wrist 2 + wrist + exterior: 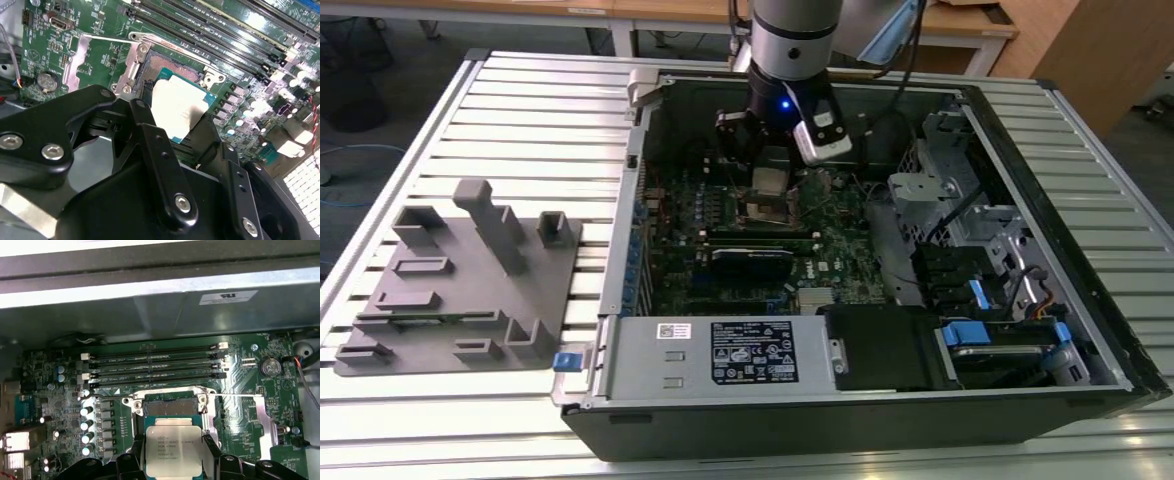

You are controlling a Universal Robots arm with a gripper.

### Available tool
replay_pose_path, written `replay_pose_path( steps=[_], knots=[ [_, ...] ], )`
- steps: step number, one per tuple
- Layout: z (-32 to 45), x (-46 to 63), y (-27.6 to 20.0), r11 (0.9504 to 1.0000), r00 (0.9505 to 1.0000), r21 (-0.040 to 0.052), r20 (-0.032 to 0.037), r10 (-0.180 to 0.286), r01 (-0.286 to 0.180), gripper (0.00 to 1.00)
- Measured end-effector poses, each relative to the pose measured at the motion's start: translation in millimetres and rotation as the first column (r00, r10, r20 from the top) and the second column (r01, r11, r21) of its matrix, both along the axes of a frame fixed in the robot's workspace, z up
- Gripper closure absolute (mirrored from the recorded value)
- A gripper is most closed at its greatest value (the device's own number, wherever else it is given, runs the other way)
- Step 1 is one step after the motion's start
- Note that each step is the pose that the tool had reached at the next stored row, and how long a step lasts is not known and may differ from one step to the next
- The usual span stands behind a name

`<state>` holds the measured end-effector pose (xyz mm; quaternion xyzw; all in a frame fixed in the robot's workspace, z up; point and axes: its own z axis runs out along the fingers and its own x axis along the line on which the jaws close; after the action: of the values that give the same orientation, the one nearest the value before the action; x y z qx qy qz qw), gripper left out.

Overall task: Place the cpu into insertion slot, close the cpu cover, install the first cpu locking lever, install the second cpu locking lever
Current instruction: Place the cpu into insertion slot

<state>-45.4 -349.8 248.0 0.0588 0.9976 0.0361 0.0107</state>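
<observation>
My gripper (pixel 771 188) hangs inside the open computer case, shut on the cpu (pixel 770 180), a flat square chip with a silvery top. In the first wrist view the cpu (pixel 173 450) sits level between two black fingers (pixel 136 456), just above the green board. The insertion slot (pixel 170 407) lies right beyond the chip, its tan contact field bare inside a silvery metal frame. In the second wrist view the cpu (pixel 177 110) hovers over part of the insertion slot (pixel 167 65). A thin wire locking lever (pixel 235 395) runs out along the slot's edge. I cannot pick out the cpu cover with certainty.
Long black memory slots (pixel 155 367) run beside the socket, with a row of capacitors (pixel 87 425) on another side. A black card with a blue edge (pixel 750 262) stands close by. The case wall (pixel 630 230), drive cage (pixel 961 200) and power supply (pixel 747 350) hem in the board. A grey fixture (pixel 467 280) lies outside.
</observation>
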Motion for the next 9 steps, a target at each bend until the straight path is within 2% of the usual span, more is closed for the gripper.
replay_pose_path(
  steps=[5,9],
  knots=[
    [-0.6,0.1,0.0,0.9961,0.9961,0.0001,0.0001,-0.088,0.088,0.46],
    [-1.2,0.0,0.0,0.9869,0.9869,0.0001,0.0001,-0.161,0.161,0.46]
  ],
)
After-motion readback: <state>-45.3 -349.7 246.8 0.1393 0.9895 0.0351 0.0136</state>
